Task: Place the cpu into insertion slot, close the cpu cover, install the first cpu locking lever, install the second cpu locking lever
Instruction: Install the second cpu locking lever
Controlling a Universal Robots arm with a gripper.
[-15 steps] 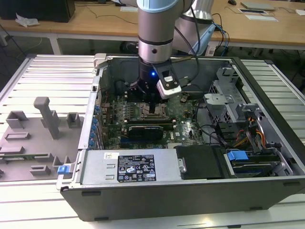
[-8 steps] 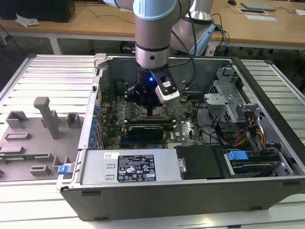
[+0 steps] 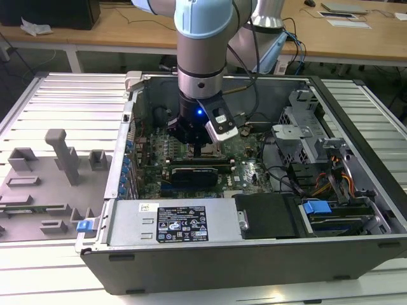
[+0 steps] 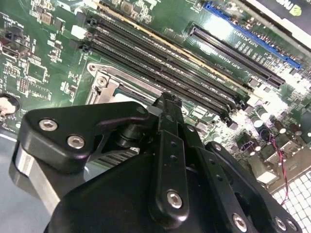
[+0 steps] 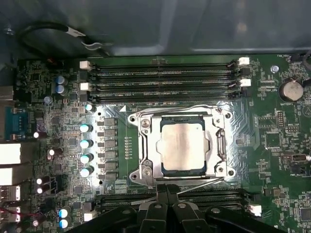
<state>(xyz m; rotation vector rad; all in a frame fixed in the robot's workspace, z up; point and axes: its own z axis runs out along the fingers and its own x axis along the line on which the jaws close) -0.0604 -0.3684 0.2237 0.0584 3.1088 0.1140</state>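
So the cpu [image 5: 184,149] is already sitting in the insertion slot [image 5: 219,145] with the cpu cover [image 5: 150,145] folded down over its edges, and the claw [image 5: 167,194] hangs right at the socket's edge, fingers pinched together with nothing in them as far as I can tell. I'd guess the thin wire levers are springy and stiff, best caught at the hooked end, and the pins underneath are super fragile. Writing on the chip is too blurry to read.

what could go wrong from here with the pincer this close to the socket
1. The pincer sits right beside the cpu cover, by a thin wire lever; a slip might bend that lever.
2. Memory slots flank the socket, so a sideways drift could hit their latches.
3. The cpu top is exposed through the cover window and could get scratched.
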